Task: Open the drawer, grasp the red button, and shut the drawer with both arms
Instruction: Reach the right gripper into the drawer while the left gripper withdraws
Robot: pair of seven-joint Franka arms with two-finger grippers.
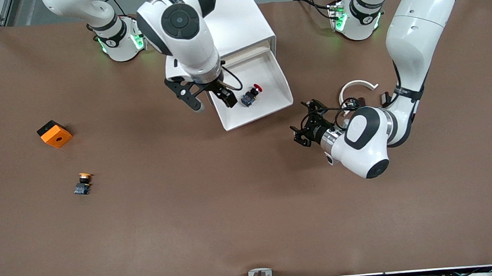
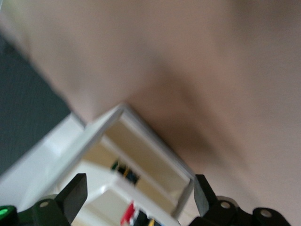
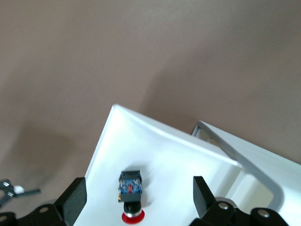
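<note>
The drawer [image 1: 270, 105] is pulled out of the white cabinet [image 1: 241, 20] toward the front camera. The red-capped button [image 1: 251, 96] lies on its side in the drawer. My right gripper [image 1: 213, 103] is open and empty, over the drawer's side toward the right arm's end. In the right wrist view the button [image 3: 130, 188] lies on the white drawer floor [image 3: 155, 146] between the spread fingers of the right gripper [image 3: 138, 195]. My left gripper [image 1: 304, 122] is open and empty, well above the table beside the drawer's front corner. Its wrist view shows the left gripper [image 2: 138, 193], the drawer [image 2: 141, 127] and the blurred button's red cap [image 2: 128, 213].
An orange cube with a hole [image 1: 54, 134] and a button with an orange-yellow cap [image 1: 83, 183] lie on the brown table toward the right arm's end. A white curved piece [image 1: 358, 86] lies on the table by the left arm.
</note>
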